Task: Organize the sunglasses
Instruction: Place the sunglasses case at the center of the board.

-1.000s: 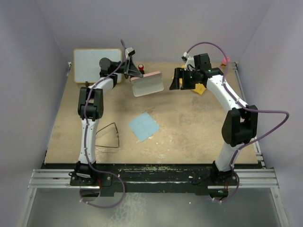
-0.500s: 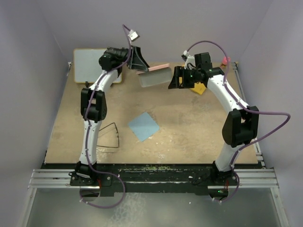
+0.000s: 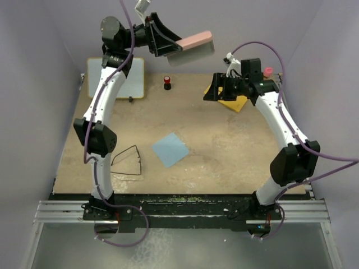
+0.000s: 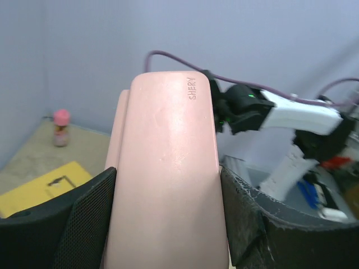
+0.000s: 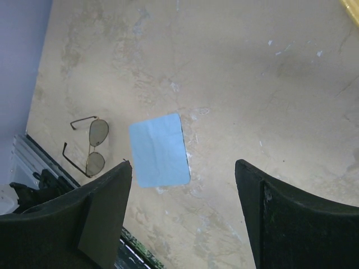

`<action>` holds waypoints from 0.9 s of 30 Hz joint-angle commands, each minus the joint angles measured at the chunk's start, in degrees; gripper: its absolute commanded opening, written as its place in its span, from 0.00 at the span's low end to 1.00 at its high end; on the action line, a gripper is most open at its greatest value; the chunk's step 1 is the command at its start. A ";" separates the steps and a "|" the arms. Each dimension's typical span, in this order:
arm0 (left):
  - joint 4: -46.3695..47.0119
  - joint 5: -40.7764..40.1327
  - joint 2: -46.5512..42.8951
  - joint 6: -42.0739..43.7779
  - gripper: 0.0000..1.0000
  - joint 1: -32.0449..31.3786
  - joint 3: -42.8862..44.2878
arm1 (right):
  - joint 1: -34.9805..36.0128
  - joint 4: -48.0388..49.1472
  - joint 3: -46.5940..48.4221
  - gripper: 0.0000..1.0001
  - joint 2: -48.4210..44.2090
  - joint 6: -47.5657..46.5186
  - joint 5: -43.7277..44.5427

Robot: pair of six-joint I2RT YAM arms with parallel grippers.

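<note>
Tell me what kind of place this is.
Probably a lab test cell for robot manipulation: robot arms bolted to an aluminium rail, plain lavender walls boxing in a worn tabletop, and props like sunglasses and a blue cloth.

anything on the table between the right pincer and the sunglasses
Only the light blue cloth, lying flat beside the sunglasses without touching them. It should not block the open right pincer if it descends from above.

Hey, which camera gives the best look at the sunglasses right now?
The right wrist view: both lenses and the temple arms of the sunglasses show clearly, unobstructed. The top view gives only a faint, thin outline of them. The left wrist view does not show them.
</note>
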 commanded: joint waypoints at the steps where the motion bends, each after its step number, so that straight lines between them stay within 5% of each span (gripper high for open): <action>1: -32.13 -17.98 -10.15 36.33 0.04 -0.97 -5.62 | -1.65 -2.20 1.13 0.79 -5.51 1.06 0.35; 5: -42.24 -18.66 -6.90 35.44 0.04 -0.06 -6.32 | -3.27 -3.39 0.09 0.79 -8.29 1.60 1.53; 10: -58.60 -33.80 -7.80 42.52 0.04 -0.69 -12.56 | -4.27 -3.80 -1.14 0.79 -9.23 2.64 2.38; 16: -58.24 -41.99 -9.54 43.25 0.04 -3.04 -24.72 | -4.55 -3.76 -1.83 0.79 -8.58 3.55 3.41; 27: -48.96 -30.01 -5.58 36.12 0.04 -4.92 -33.82 | -5.50 -4.13 -5.47 0.79 -11.15 4.00 4.91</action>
